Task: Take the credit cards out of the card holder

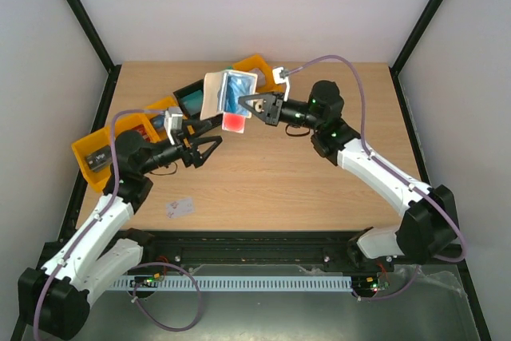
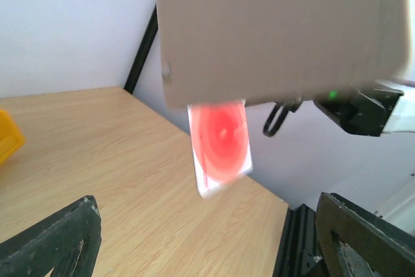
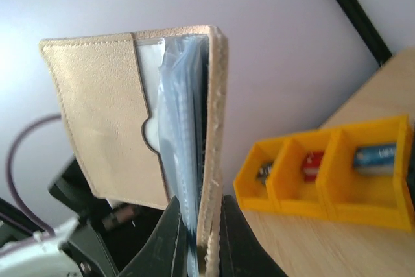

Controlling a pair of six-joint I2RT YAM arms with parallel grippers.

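Observation:
My right gripper (image 1: 246,104) is shut on the right edge of the card holder (image 1: 227,92) and holds it open in the air, beige outside and light blue inside. In the right wrist view the holder (image 3: 97,115) is clamped between my fingers (image 3: 230,238). A red and white credit card (image 1: 234,122) hangs just below the holder. It shows blurred in the left wrist view (image 2: 220,144), its top edge hidden behind the beige holder (image 2: 279,30). My left gripper (image 1: 217,132) is open and empty, just below and left of that card. A second whitish card (image 1: 180,208) lies on the table near the front left.
Yellow bins (image 1: 104,153) stand along the left, with a dark bin (image 1: 190,99) and another yellow bin (image 1: 257,65) behind the holder. The yellow bins also show in the right wrist view (image 3: 324,180). Black frame posts stand at the table's corners.

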